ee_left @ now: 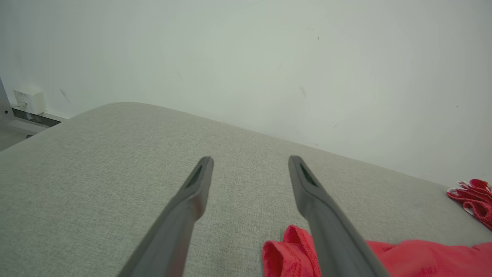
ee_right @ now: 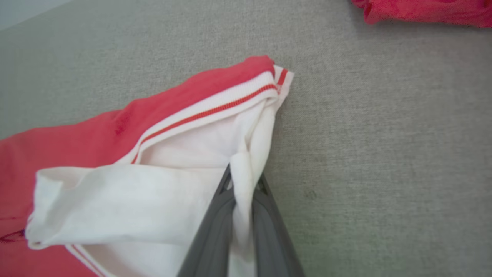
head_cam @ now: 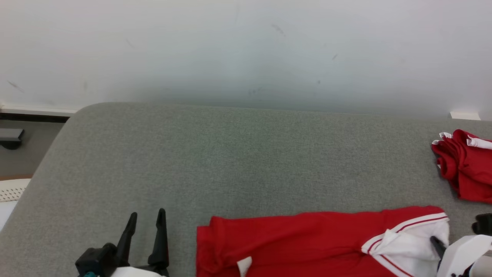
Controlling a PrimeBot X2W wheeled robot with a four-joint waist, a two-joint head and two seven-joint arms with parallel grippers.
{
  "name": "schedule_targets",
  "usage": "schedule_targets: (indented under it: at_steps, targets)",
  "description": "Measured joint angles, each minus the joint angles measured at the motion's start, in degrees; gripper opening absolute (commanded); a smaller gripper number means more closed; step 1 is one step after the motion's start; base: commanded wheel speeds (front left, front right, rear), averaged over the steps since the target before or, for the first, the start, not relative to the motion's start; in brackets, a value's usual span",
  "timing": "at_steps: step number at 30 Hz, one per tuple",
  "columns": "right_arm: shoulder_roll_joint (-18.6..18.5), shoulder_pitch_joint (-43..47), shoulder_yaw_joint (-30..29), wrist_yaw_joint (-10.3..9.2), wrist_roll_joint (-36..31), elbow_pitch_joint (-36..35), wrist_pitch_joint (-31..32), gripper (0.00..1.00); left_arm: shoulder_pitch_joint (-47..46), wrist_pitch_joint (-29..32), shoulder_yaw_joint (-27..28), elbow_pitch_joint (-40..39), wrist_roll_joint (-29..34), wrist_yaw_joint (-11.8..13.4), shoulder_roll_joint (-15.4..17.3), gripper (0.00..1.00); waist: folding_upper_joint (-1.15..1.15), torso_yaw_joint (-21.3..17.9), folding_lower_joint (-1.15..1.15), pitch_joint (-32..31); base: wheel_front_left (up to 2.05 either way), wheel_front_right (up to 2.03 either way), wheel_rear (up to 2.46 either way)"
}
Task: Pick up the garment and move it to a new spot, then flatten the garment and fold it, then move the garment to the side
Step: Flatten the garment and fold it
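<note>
Cushion (head_cam: 230, 154): R fingers (ee_right: 211, 234) pinch garment (ee_right: 96, 138), L fingers (ee_left: 323, 215) spread.

Bright, even diffuse light, faint soft shadows, right wrist view slightly blurred

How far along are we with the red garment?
Early. Done: the right gripper is shut on the white edge of the red garment, which lies rumpled on the grey cushion. In hand: the pickup; nothing looks lifted yet. The left gripper is open over bare cushion. Left: moving, flattening, folding, setting aside. A second red garment lies far right.
</note>
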Motion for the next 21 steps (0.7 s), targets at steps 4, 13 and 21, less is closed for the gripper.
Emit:
schedule_targets:
  at_steps: [4,13,21]
  targets:
    - [-2.65,-0.12,-3.38,0.0,-2.75,-1.16,-0.97,0.0,0.05,0.0,-0.07,0.14,-0.67,0.05,-0.02,1.0,0.0,-0.85,0.0,-0.01,0.0,0.0,0.0]
    - [-0.97,2.5,-4.56,-0.01,-2.67,-15.45,1.68,0.0,0.03,0.0,-1.75,0.78,-1.66,0.54,-0.09,1.0,0.0,-0.9,0.0,-0.77,0.0,0.0,0.0]
    - [4.6,7.95,1.93,-0.03,-1.71,-32.92,8.01,0.0,-0.1,0.0,-2.76,1.7,-2.38,1.15,-0.08,1.0,0.0,3.46,0.0,-1.72,0.0,0.0,0.0]
